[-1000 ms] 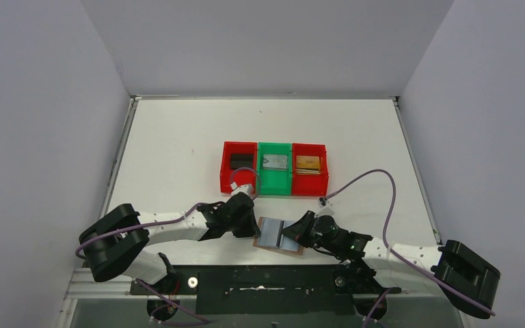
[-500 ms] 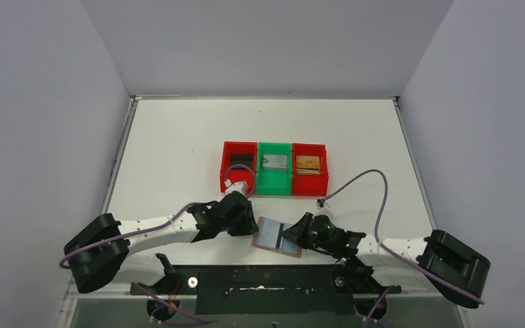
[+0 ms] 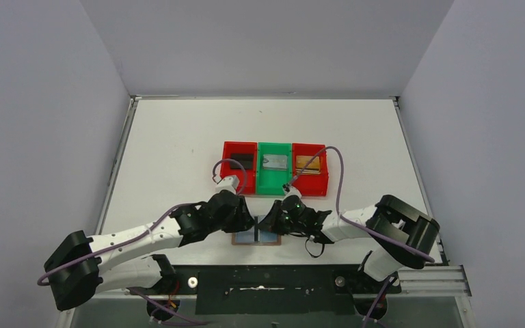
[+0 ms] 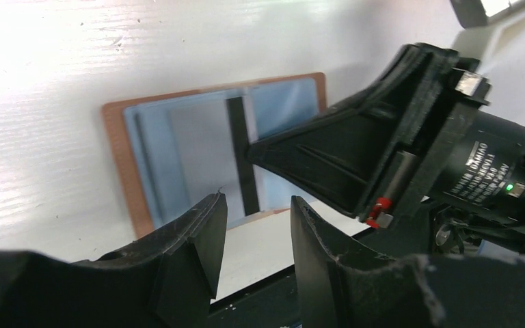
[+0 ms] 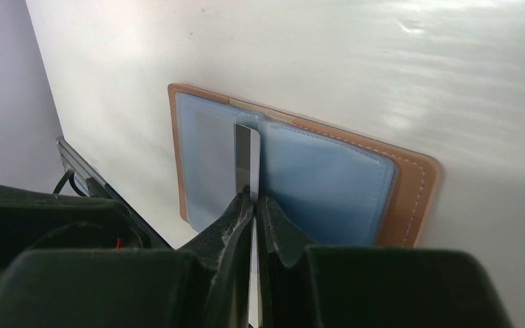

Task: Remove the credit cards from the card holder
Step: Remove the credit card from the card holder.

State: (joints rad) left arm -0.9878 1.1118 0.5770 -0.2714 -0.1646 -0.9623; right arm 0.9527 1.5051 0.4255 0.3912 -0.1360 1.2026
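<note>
Though crowded by the left arm [image 3: 143, 236] and the right arm [image 3: 355, 222], shows the card holder [image 3: 253, 238] spread open and flat on the white surface [image 3: 178, 137], close to the front edge, tan leather rim framing a blue-grey lining turned up; finds the right pincer [image 5: 254, 198] clenched on a thin credit card [image 5: 246, 154], pale from the right wrist, lying nearly flat beside the middle fold of the holder with its black-striped edge showing; cannot tell whether its far end sits in a slot or only touches the lining; finds the left pincer [image 4: 256, 213] released and grasping nothing, fingers [image 4: 202, 232] parted over the near rim of the holder, just beside the tip of the right pincer; cannot tell whether those fingers touch the leather; from above, places both pincers nose to nose over the holder, one reaching in from each side; farther back on the surface, apart from the holder, shows three bins in a touching row: a left red bin [image 3: 239, 145] with a black card [image 3: 241, 161] inside, a green bin [image 3: 275, 145] with a silver-grey card [image 3: 274, 162] inside, a right red bin [image 3: 314, 189] with a gold-tan card [image 3: 309, 162] inside.
</note>
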